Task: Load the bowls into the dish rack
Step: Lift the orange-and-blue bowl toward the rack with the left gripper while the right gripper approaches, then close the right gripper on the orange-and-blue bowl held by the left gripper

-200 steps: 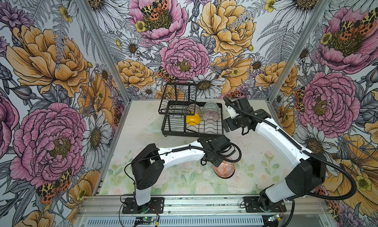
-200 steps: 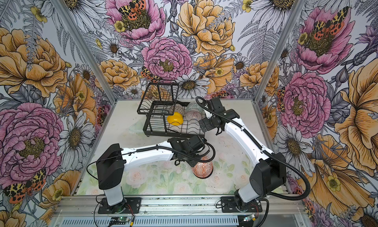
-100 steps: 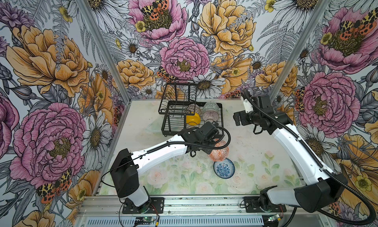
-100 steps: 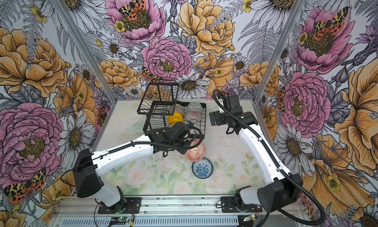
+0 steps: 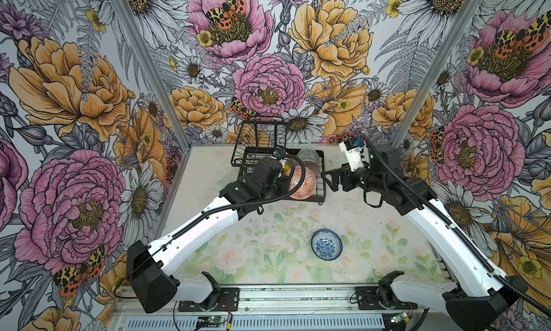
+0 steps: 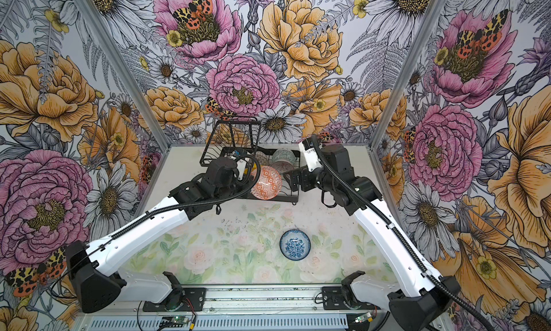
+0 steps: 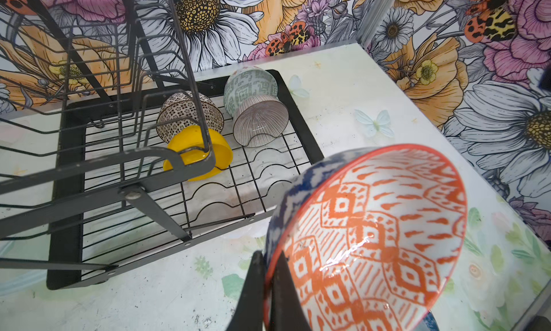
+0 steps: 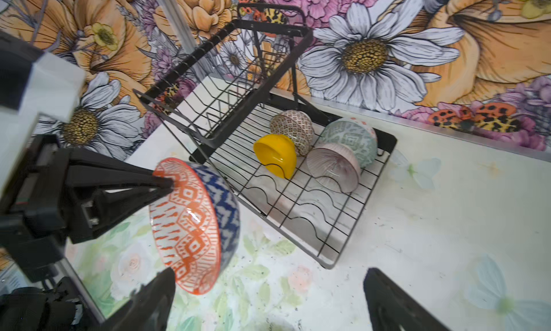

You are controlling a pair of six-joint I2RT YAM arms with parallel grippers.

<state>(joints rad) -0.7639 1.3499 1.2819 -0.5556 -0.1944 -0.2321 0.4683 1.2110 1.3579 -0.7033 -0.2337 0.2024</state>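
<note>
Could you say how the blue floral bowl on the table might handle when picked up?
The blue floral bowl looks glazed, so probably rigid, slippery and breakable. Upright on the table, it likely slides rather than rolls if pushed.

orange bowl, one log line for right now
left claw: shut on orange bowl, tilted, near dish rack | right claw: open, empty | blue bowl: on table, not loaded
</note>
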